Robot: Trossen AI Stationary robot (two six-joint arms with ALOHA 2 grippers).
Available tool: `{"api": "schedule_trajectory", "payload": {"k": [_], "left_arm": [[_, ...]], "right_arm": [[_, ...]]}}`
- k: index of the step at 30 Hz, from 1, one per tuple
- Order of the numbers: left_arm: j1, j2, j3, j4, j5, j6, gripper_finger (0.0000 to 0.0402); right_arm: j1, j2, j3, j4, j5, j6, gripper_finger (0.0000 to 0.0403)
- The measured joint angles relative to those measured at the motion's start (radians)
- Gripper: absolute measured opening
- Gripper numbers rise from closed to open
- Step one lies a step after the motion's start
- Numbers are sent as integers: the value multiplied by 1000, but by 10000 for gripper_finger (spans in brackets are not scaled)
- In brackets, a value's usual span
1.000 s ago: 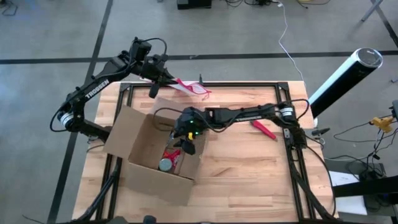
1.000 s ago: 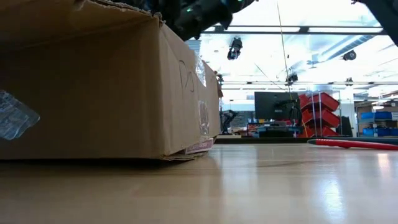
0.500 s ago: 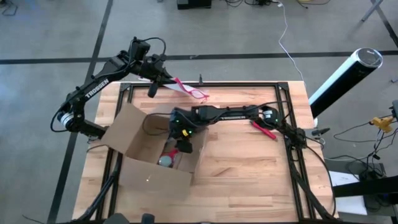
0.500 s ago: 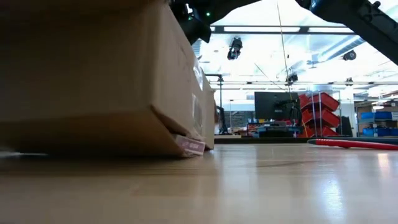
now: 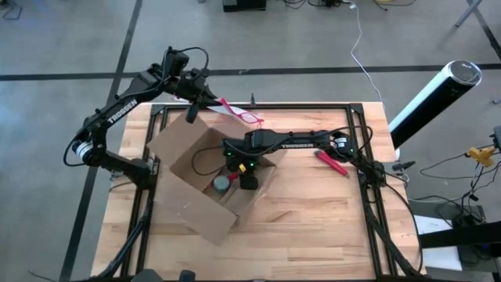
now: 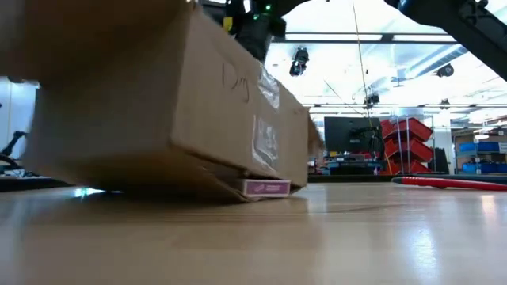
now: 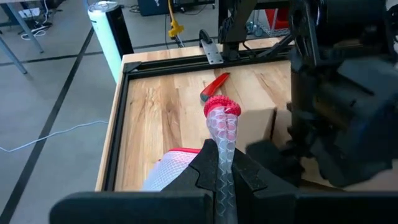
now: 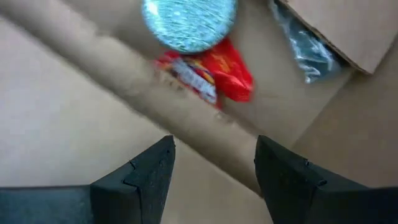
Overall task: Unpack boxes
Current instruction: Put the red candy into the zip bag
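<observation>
Currently one cardboard box (image 5: 205,178) sits on the table (image 5: 313,227), left of centre, open side up, its long axis running diagonally from the far-left toward the near-right. My right gripper (image 5: 247,177) is inside at the box's right wall, fingers (image 8: 146,177) spread, holding nothing. Below it: one silvery round can (image 8: 188,22), one red packet (image 8: 214,76). My left gripper (image 5: 202,97), past the far-left edge, clamps one mesh pouch (image 7: 222,142).

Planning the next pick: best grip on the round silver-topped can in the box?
Grip the can across its round sides, coming straight down through the open top of the box. It stands upright, lid up, beside a red packet, with the right gripper open above it.
</observation>
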Motion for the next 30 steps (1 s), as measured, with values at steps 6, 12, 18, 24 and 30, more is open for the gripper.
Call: {"api": "schedule_trajectory", "payload": {"k": [6, 12, 18, 24, 30], "left_arm": [[0, 0, 0, 2, 1, 0, 0], [0, 0, 0, 3, 1, 0, 0], [0, 0, 0, 4, 1, 0, 0], [0, 0, 0, 7, 1, 0, 0], [0, 0, 0, 8, 1, 0, 0]], "right_arm": [[-7, -62, -1, -68, 32, 0, 199], [-9, -121, -1, -169, 86, 13, 199], [-9, -154, -1, 8, 48, 28, 199], [-8, -118, 0, 190, -31, 120, 199], [-8, -57, -1, 192, -29, 138, 199]]}}
